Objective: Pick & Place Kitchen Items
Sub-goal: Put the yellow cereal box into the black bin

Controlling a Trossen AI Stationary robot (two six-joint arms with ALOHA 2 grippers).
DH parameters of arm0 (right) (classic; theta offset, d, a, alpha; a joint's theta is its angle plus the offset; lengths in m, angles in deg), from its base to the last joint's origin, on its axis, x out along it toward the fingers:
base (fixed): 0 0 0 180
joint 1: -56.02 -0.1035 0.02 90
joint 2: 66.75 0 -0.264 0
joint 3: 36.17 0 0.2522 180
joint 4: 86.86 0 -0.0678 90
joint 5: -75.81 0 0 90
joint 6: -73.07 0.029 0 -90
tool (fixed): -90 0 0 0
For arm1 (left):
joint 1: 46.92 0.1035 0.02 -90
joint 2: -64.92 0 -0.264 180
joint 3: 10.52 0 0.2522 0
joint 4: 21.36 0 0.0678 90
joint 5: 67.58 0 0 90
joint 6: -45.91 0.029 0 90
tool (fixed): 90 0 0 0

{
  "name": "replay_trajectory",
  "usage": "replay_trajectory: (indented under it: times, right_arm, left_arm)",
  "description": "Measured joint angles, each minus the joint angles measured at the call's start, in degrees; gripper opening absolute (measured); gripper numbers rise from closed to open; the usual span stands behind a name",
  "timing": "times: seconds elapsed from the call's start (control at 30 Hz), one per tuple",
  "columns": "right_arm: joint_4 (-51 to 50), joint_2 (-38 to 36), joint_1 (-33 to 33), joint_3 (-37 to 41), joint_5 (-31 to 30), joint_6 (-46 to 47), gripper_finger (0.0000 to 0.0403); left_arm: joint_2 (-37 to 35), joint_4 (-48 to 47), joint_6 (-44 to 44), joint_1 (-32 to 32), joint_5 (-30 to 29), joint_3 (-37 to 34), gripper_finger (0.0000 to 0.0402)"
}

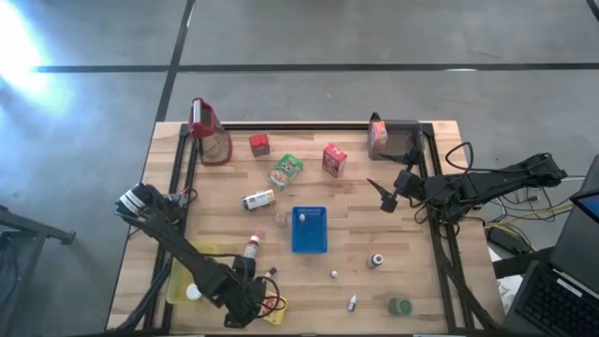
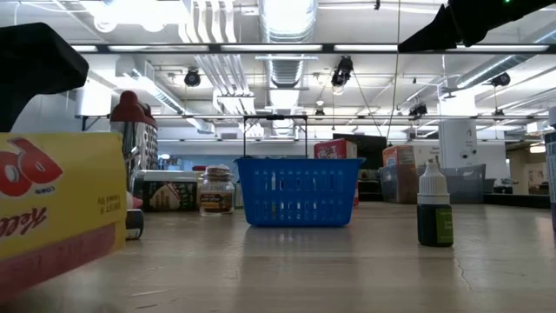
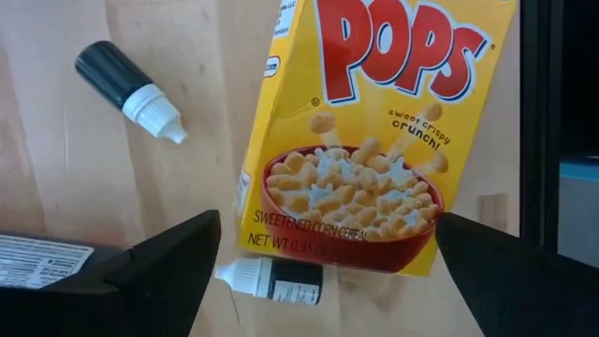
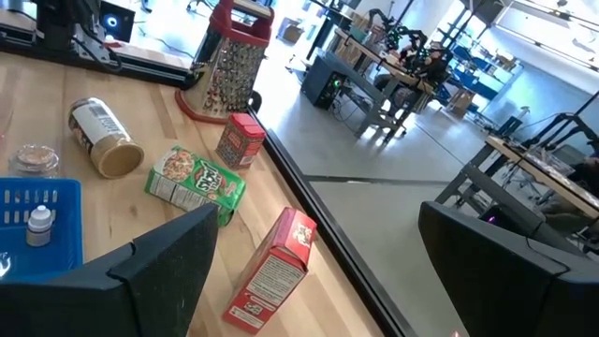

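The left hand (image 1: 255, 301) hovers open above the yellow cereal box (image 3: 370, 131) near the tabletop's (image 1: 356, 215) front-left corner. The right hand (image 1: 386, 198) hangs open over the right side, near a red carton (image 1: 334, 160).

Yellow cereal box (image 3: 374, 131) btwn open gripper (image 3: 323, 271); two dropper bottles (image 3: 129, 91) nearby.

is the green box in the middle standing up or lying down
Lying down: the green box rests on a broad side on the table, its printed face turned up.
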Motion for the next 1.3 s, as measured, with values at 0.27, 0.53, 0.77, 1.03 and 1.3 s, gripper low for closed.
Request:
replay_trajectory:
  times: [0.27,0.53,0.77,1.03,1.3]
  right_arm:
    - [0.0,0.0,0.0,0.0,0.0,-0.1,0.0364]
    - [0.0,0.0,0.0,0.0,0.0,-0.2,0.0364]
    - [0.0,0.0,0.0,0.0,0.0,-0.2,0.0364]
    - [0.0,0.0,0.0,0.0,0.0,-0.2,0.0364]
    - [0.0,0.0,0.0,0.0,0.0,0.1,0.0364]
  left_arm:
    - [0.1,-3.9,1.2,0.0,-0.5,1.8,0.0399]
    - [0.2,-7.1,3.5,-0.2,-0.4,3.7,0.0399]
    - [0.2,-6.9,7.1,-0.9,-2.8,4.8,0.0399]
    - [2.6,-6.5,8.1,-1.6,-3.4,4.9,0.0399]
    - [6.0,-8.6,9.8,-1.6,-3.1,7.1,0.0399]
